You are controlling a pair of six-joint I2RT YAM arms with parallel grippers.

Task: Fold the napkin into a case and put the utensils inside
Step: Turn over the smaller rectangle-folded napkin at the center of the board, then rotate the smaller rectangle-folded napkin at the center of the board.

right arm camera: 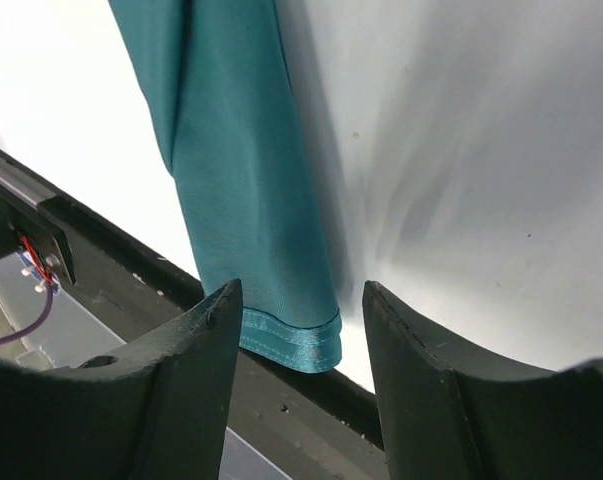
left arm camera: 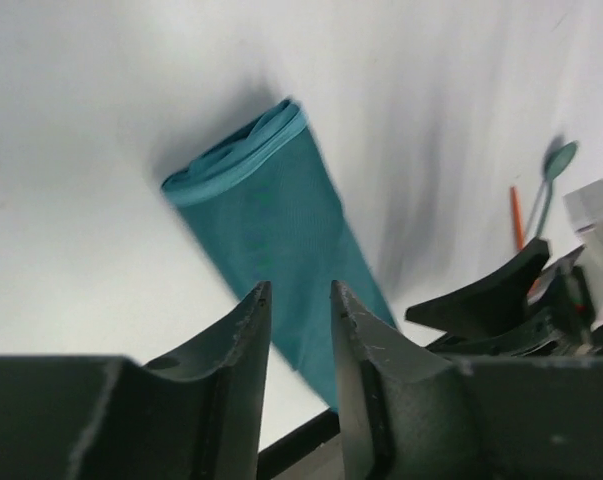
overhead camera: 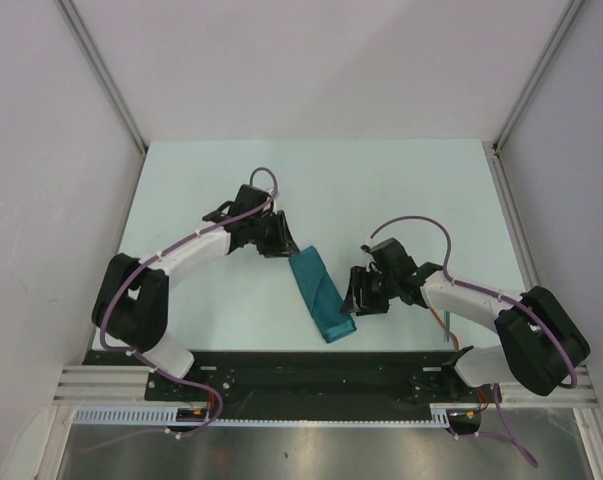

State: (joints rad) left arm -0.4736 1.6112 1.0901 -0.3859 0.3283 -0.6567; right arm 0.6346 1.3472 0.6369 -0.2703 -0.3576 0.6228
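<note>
Top external, folded teal napkin on table, left pincer apart, right pincer apart, both empty.

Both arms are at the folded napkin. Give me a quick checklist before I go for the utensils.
1. Napkin folded into a long narrow case, lying flat: ok.
2. Left end effector free: ok, jaws apart, gripping nothing.
3. Right end effector free: ok, jaws apart above the case's near end.
4. Case well inside the table: not ok, its near hem appears to reach the front edge.
5. Orange-red utensil located: ok, seen in the left wrist view, past the right end effector.
6. Case mouth open enough for insertion: cannot tell.
</note>
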